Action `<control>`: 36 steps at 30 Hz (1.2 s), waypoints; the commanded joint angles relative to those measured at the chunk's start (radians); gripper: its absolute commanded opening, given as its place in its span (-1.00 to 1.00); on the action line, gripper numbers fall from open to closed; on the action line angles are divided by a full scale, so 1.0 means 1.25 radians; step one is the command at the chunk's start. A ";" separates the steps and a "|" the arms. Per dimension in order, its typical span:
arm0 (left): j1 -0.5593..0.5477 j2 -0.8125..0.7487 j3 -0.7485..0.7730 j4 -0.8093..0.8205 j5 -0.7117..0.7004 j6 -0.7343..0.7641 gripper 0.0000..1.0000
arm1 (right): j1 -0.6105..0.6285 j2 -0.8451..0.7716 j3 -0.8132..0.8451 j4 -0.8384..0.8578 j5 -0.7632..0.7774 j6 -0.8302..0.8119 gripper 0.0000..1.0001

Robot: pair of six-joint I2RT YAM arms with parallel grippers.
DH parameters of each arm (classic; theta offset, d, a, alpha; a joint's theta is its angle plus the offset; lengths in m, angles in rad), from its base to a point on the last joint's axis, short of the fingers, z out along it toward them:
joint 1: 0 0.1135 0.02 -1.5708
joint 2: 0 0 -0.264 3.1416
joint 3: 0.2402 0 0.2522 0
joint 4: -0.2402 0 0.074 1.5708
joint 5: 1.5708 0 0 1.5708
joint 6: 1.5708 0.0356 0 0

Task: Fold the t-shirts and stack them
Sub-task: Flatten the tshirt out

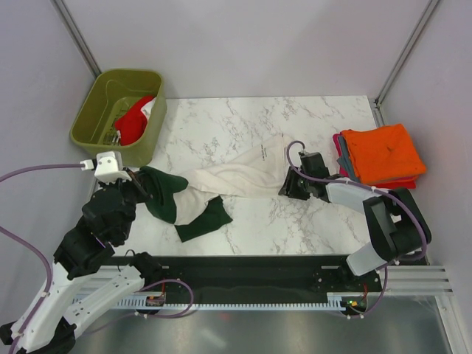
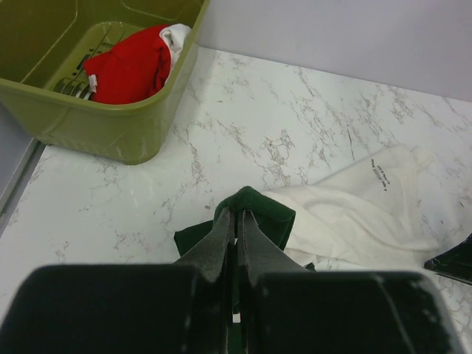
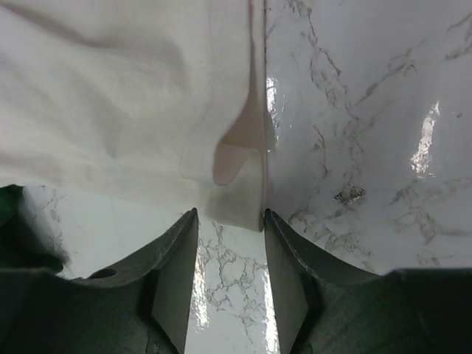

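Left hand [image 2: 236, 215] pinches the green sleeve [image 2: 264, 212] of the cream t-shirt [image 2: 354, 214]; right hand [image 3: 230, 215], partly open, meets its hem.

I count five t-shirts from here: one cream t-shirt [image 1: 236, 178] with dark green sleeves loose on the single worktop [image 1: 295, 125], one red t-shirt [image 1: 133, 125] in the bin, and three in the pile at the right, an orange t-shirt [image 1: 383, 151] on top, a grey-blue t-shirt [image 1: 345, 168] under it and a red bottom t-shirt [image 1: 404, 181]. There is one olive-green bin [image 1: 82, 122]; a scrap of white beside the red cloth in it may be one more garment, I cannot tell. I have two arms in view, each with one gripper: the left gripper [image 1: 147, 188] and the right gripper [image 1: 289, 184].
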 commanded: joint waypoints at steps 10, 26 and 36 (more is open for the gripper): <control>-0.002 0.033 -0.006 0.031 0.009 0.031 -0.95 | 0.012 0.005 0.053 0.005 0.044 0.013 -1.00; 0.034 0.409 0.296 0.008 -0.066 0.010 -0.96 | -0.200 -0.237 0.365 -0.230 -0.048 0.013 -1.00; 0.066 0.542 0.757 0.040 -0.015 0.178 -0.95 | -0.273 -0.231 0.756 -0.366 -0.099 0.060 -1.00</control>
